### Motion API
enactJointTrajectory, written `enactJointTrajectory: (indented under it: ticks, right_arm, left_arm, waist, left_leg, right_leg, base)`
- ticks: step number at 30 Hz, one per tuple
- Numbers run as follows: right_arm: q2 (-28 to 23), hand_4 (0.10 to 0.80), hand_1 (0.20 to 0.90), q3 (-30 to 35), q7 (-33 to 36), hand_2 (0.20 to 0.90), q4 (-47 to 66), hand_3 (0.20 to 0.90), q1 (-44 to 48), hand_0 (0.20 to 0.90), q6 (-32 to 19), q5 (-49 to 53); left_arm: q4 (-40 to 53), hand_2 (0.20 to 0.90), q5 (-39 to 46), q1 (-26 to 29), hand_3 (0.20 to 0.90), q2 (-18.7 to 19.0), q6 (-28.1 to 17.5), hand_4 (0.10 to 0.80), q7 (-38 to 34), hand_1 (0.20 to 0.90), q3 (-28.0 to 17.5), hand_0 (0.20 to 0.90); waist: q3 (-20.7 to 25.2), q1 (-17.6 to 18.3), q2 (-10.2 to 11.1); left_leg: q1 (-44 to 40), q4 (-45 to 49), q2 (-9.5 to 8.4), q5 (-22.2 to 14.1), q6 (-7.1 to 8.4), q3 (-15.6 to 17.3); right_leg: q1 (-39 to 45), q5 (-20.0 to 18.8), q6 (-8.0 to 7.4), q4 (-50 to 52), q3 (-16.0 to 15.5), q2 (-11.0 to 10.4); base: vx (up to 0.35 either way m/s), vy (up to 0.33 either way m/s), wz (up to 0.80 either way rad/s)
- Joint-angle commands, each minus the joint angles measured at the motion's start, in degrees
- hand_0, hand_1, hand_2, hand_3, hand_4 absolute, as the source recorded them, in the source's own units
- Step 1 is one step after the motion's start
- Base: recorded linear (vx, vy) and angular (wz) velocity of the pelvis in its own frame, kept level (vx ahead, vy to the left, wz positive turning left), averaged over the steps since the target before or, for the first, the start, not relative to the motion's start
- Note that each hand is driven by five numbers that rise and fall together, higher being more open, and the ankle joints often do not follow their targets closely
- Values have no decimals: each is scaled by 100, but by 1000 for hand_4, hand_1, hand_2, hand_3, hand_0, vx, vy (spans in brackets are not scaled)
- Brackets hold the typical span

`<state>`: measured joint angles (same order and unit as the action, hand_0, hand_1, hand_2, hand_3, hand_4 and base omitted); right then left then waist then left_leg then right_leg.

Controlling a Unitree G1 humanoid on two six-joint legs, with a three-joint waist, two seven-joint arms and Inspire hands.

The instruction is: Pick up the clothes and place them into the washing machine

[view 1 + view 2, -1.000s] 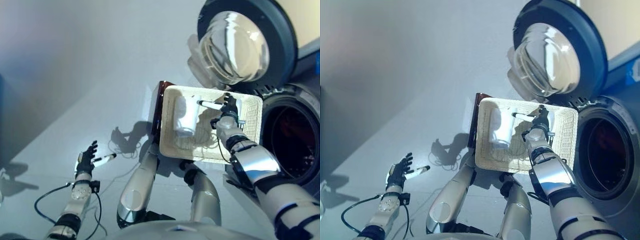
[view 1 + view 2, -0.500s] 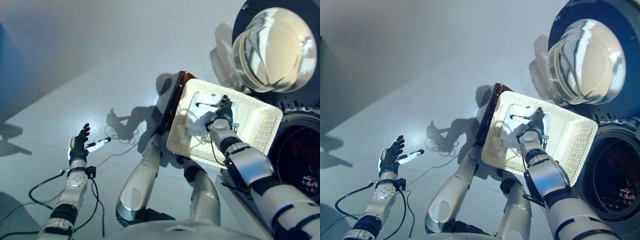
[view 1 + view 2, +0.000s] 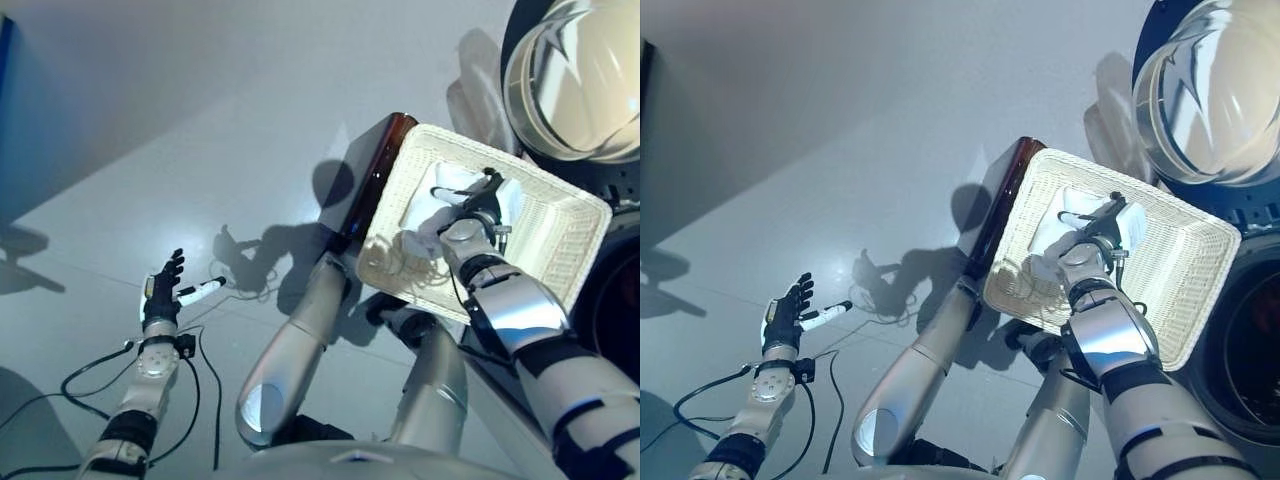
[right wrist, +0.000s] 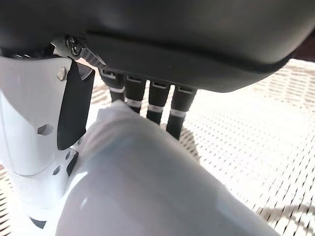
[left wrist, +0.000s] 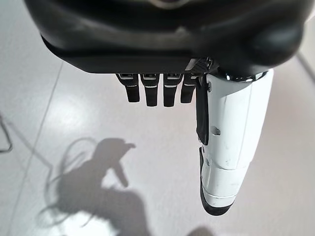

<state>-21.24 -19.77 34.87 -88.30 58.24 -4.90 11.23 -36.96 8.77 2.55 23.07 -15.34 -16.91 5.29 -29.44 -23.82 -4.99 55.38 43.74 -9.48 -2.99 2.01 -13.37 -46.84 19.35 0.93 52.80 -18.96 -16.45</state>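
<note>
A white cloth (image 3: 420, 215) lies bunched in a cream wicker basket (image 3: 510, 165). My right hand (image 3: 478, 205) is down in the basket on top of it. In the right wrist view the fingers (image 4: 152, 98) curl into the white cloth (image 4: 147, 187), with the white-covered thumb (image 4: 34, 132) against its other side. My left hand (image 3: 160, 297) hangs over the floor at the lower left, open and holding nothing; the left wrist view shows its fingers (image 5: 155, 88) straight. The washing machine's round door (image 3: 580, 80) stands open at the top right, with the dark drum opening (image 3: 1255, 330) below it.
The basket rests on a dark red-brown stand (image 3: 370, 170) in front of the machine. Grey floor (image 3: 200, 150) stretches to the left and far side.
The whole picture has shifted, so the camera moved. My right hand has stayed in the basket and sunk lower into the white cloth, fingers curling on it. The left hand has moved a little and sunk lower, still open and empty.
</note>
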Motion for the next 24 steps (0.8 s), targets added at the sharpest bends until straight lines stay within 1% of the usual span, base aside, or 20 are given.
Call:
enactJointTrajectory:
  ticks: [1, 3, 8, 11, 12, 13, 15, 16, 18, 19, 20, 21, 22, 24]
  right_arm:
    - [261, 300, 200, 45, -382, 200, -160, 200, -387, 200, 209, -375]
    - [236, 300, 200, 55, -369, 200, -188, 200, -363, 200, 223, -372]
    - [158, 300, 200, 131, -294, 200, -227, 200, -428, 200, 284, -438]
    - [13, 300, 200, 217, -280, 200, -219, 200, -591, 200, 298, -486]
    - [-126, 300, 200, 292, -280, 200, -226, 200, -683, 200, 309, -471]
    - [-130, 300, 200, 295, -281, 200, -224, 200, -688, 200, 309, -471]
    - [-255, 300, 200, 404, -265, 200, -229, 200, -830, 200, 313, -487]
    - [-257, 300, 200, 409, -265, 200, -225, 200, -841, 200, 313, -488]
    - [-412, 300, 200, 619, -294, 200, -197, 200, -1041, 200, 266, -373]
    - [-414, 300, 200, 625, -294, 200, -192, 200, -1054, 200, 266, -373]
    - [-450, 300, 200, 745, -359, 200, -139, 200, -1169, 200, 191, -240]
    - [-550, 300, 200, 897, -409, 200, -88, 200, -1289, 200, 102, -65]
    - [-550, 300, 200, 901, -411, 200, -84, 200, -1303, 200, 100, -63]
    - [-671, 300, 200, 1187, -548, 200, -5, 200, -1503, 200, -59, 329]
  left_arm:
    - [331, 900, -235, -655, 900, -38, -162, 800, -133, 900, 195, 900]
    - [309, 900, -241, -668, 900, -41, -166, 800, -117, 900, 233, 900]
    - [147, 900, -307, -654, 900, -6, -144, 800, -99, 900, 360, 900]
    - [76, 900, -367, -667, 900, 6, -167, 800, -81, 900, 418, 900]
    - [18, 900, -397, -672, 900, 11, -178, 800, -48, 900, 476, 900]
    - [16, 900, -396, -671, 900, 11, -180, 800, -49, 900, 482, 900]
    - [-104, 900, -428, -706, 900, 3, -181, 800, 35, 900, 559, 900]
    - [-105, 900, -427, -708, 900, 5, -182, 800, 36, 900, 566, 900]
    - [-277, 900, -467, -773, 900, 13, -194, 800, 84, 900, 587, 900]
    - [-277, 900, -466, -777, 900, 16, -196, 800, 84, 900, 594, 900]
    - [-355, 900, -492, -796, 900, 33, -200, 800, 119, 900, 603, 900]
    - [-447, 900, -522, -840, 900, 40, -198, 800, 167, 900, 618, 900]
    - [-447, 900, -522, -845, 900, 45, -200, 800, 167, 900, 624, 900]
    - [-630, 900, -566, -881, 900, 29, -206, 800, 235, 900, 651, 900]
  waist:
    - [-35, -293, -790]
    - [-35, -295, -816]
    - [-34, -252, -852]
    - [-32, -194, -836]
    - [-7, -145, -806]
    - [-12, -148, -815]
    - [153, -82, -764]
    - [150, -90, -772]
    - [363, 16, -683]
    - [356, 9, -694]
    - [447, 70, -651]
    - [581, 153, -583]
    - [574, 146, -591]
    - [717, 256, -536]
  left_leg:
    - [61, 301, -325, -440, -366, 458]
    - [34, 251, -337, -417, -369, 454]
    - [-267, -38, -290, -341, -385, 452]
    - [-507, -308, -238, -282, -380, 525]
    - [-657, -493, -208, -225, -377, 574]
    - [-678, -511, -204, -216, -377, 570]
    - [-936, -838, -146, -140, -378, 652]
    - [-960, -859, -139, -131, -378, 650]
    - [-1282, -1175, -65, -81, -374, 752]
    - [-1314, -1197, -58, -73, -374, 749]
    - [-1470, -1342, -10, -51, -363, 780]
    - [-1697, -1537, 29, -34, -349, 851]
    - [-1729, -1560, 36, -25, -348, 849]
    - [-2043, -1838, 90, 9, -325, 918]
  right_leg:
    - [37, 20, -20, 193, 10, -127]
    - [46, 18, -36, 171, 18, -132]
    - [230, -77, -86, -20, 39, -114]
    - [412, -187, -118, -214, 80, -57]
    - [544, -294, -144, -387, 96, -12]
    - [565, -305, -145, -407, 93, -6]
    - [773, -470, -189, -727, 143, 60]
    - [796, -485, -189, -752, 141, 70]
    - [1129, -663, -245, -1169, 204, 111]
    - [1162, -678, -246, -1199, 200, 121]
    - [1312, -745, -266, -1379, 247, 172]
    - [1552, -866, -317, -1698, 288, 204]
    - [1586, -882, -318, -1730, 285, 215]
    - [1884, -1013, -368, -2102, 364, 280]
  base:
    - [7, 8, -21]
    - [5, 2, -32]
    - [11, 6, 13]
    - [9, 14, 0]
    - [9, 8, -9]
    - [25, 15, -11]
    - [39, 35, -13]
    - [49, 41, -16]
    - [93, 39, -24]
    - [109, 45, -31]
    - [114, 26, -28]
    - [115, 26, -21]
    - [116, 19, -23]
    - [71, 21, -32]
